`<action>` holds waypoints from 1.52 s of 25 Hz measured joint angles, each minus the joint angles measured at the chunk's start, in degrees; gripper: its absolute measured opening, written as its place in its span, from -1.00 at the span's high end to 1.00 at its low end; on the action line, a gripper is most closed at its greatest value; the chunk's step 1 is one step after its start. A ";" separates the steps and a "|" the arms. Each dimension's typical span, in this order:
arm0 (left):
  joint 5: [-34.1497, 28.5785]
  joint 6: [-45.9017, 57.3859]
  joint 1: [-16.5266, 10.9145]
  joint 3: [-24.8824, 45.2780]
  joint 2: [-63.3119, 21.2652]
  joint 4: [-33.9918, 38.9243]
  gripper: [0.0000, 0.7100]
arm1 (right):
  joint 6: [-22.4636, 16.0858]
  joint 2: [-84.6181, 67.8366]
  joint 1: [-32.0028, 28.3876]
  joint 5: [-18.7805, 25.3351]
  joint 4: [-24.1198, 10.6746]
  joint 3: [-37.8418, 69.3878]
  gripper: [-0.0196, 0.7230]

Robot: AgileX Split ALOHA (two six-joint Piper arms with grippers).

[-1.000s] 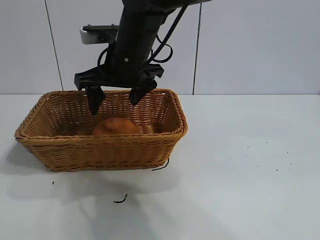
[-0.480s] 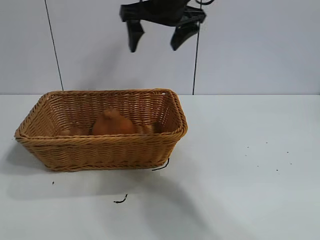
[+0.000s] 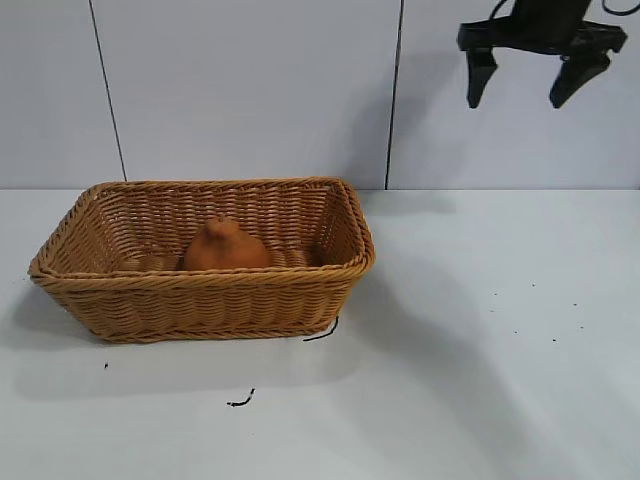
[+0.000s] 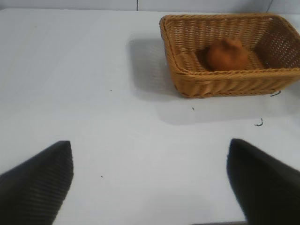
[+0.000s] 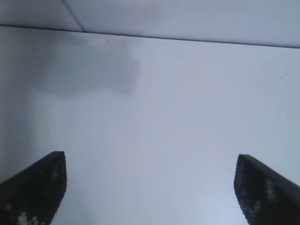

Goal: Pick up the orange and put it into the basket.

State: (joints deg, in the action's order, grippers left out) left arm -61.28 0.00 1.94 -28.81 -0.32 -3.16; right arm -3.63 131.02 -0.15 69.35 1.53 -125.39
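Observation:
The orange (image 3: pixel 225 248) lies inside the tan wicker basket (image 3: pixel 200 305) on the left half of the white table, knob up. It also shows in the left wrist view (image 4: pixel 227 55), inside the basket (image 4: pixel 225 84). My right gripper (image 3: pixel 518 100) is open and empty, high in the air at the far right, well away from the basket. In its own view the right gripper (image 5: pixel 150 155) holds nothing and faces bare table and wall. My left gripper (image 4: pixel 149 143) is open and empty over bare table, far from the basket; it is out of the exterior view.
Two short black scraps (image 3: pixel 322 331) (image 3: pixel 240 401) lie on the table in front of the basket. Small dark specks (image 3: pixel 553 340) dot the table's right side. A grey panelled wall stands behind the table.
My right gripper, open and empty, has risen from just above the basket and moved to the upper right. The orange has settled in the basket and stays still.

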 joint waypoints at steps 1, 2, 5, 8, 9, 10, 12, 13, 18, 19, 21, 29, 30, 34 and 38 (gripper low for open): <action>0.00 0.00 0.00 0.00 0.00 0.00 -0.80 | 0.57 -0.87 0.11 0.00 0.00 1.99 -0.92; 0.00 0.00 0.00 0.00 0.00 0.00 -0.80 | 1.02 -2.05 0.18 0.00 0.00 4.60 -0.92; 0.00 0.00 0.00 0.00 0.00 0.00 -0.80 | 1.58 -6.76 0.18 0.00 0.12 12.70 -0.92; 0.00 0.00 0.00 0.00 0.00 0.00 -0.80 | 1.63 -12.89 0.18 -0.05 0.62 21.83 -0.92; 0.00 0.00 0.00 0.00 0.00 0.00 -0.80 | 1.70 -15.30 0.18 -0.05 0.81 25.33 -0.92; 0.00 0.00 0.00 0.00 0.00 0.00 -0.80 | 1.81 -17.94 0.18 -0.05 0.95 28.93 -0.92; 0.00 0.00 0.00 0.00 0.00 0.00 -0.80 | 1.86 -23.10 0.18 0.03 1.30 35.59 -0.92; 0.00 0.00 0.00 0.00 0.00 0.00 -0.80 | 1.99 -26.10 0.18 -0.03 1.35 39.23 -0.92; 0.00 0.00 0.00 0.00 0.00 0.00 -0.80 | 3.01 -42.00 0.18 0.03 1.42 56.03 -0.92; 0.00 0.00 0.00 0.00 0.00 0.00 -0.80 | 3.18 -45.69 0.18 0.09 1.42 58.68 -0.92; 0.00 0.00 0.00 0.00 0.00 0.00 -0.80 | 3.63 -53.52 0.18 0.15 1.46 64.68 -0.92; 0.00 0.00 0.00 0.00 0.00 0.00 -0.80 | 7.07 -82.55 0.18 -1.78 1.61 84.15 -0.92; 0.00 0.00 0.00 0.00 0.00 0.00 -0.80 | 7.56 -86.47 0.18 -3.33 1.61 85.94 -0.92; 0.00 0.00 0.00 0.00 0.00 0.00 -0.80 | 8.19 -101.24 0.18 -8.45 1.61 92.74 -0.92; 0.00 0.00 0.00 0.00 0.00 0.00 -0.80 | 8.25 -112.71 0.18 -10.03 1.61 96.47 -0.92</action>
State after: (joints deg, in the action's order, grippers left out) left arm -61.28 0.00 1.94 -28.81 -0.32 -3.16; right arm 4.62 18.31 0.03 59.32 3.14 -28.91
